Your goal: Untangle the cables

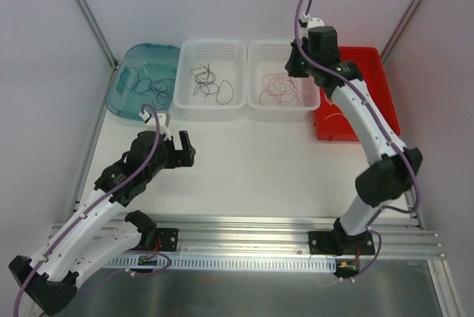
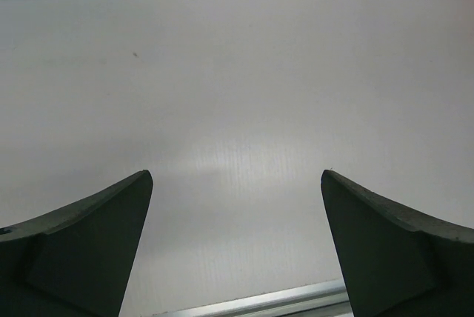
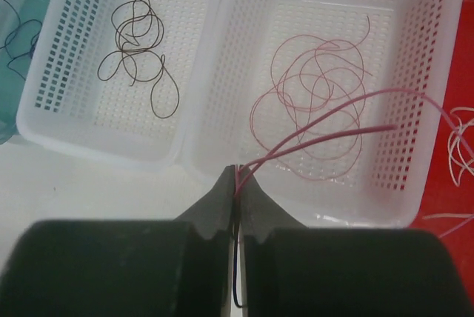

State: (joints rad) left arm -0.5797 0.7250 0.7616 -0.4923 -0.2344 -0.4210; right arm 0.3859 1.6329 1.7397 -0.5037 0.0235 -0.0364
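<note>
At the upper left of the top view a translucent teal bin (image 1: 148, 49) holds a dark cable (image 1: 152, 84) in loose loops. Below it the left gripper (image 2: 235, 176) hangs over bare matte table (image 1: 259, 161), its dark wedge-shaped fingers (image 2: 89, 243) spread wide and holding nothing. It looks free for a fresh pick.

The left basket (image 1: 211, 41), white perforated plastic, holds a curly brown cable (image 3: 137, 43). The colours seem sorted one to a container. The right basket (image 3: 437, 72) holds a hair-thin pink cable (image 3: 318, 102) in wide springy rings.

At the lower centre of the right wrist view the right gripper (image 3: 237, 176) is pressed together on another pink cable. Two strands rise from the pinch toward the right. One crosses the basket's right wall toward the red tray (image 1: 370, 58), where a white cable (image 3: 463, 132) lies. It is probably held high to draw the pink clear.
</note>
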